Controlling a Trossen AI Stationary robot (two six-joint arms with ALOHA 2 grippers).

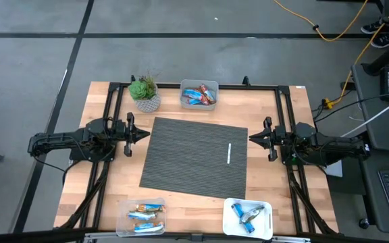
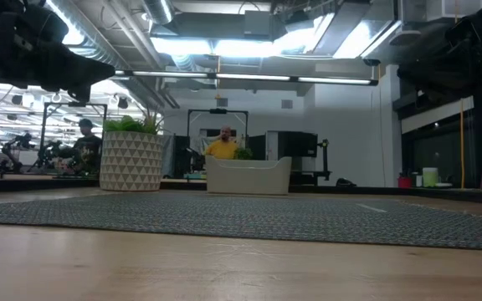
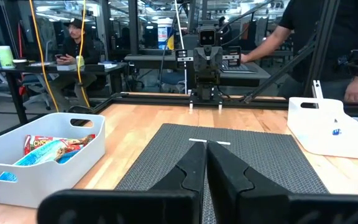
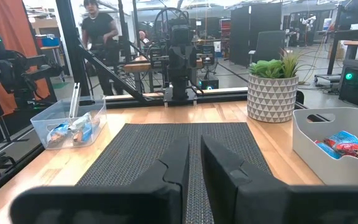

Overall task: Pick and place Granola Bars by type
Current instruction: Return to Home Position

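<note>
left gripper [image 1: 143, 134], jaws together and empty; right gripper [image 1: 253, 138], jaws empty, seemingly a slit short of closed

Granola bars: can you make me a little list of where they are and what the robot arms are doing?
grey bin: back edge, holds blue and red granola bars
transparent bin: front left corner, holds blue and brownish bars
white bin: front right corner, holds blue bars
mat: no bars, only a thin white stick
left gripper: shut, empty, by the mat's left edge
right gripper: empty, by the mat's right edge
</note>
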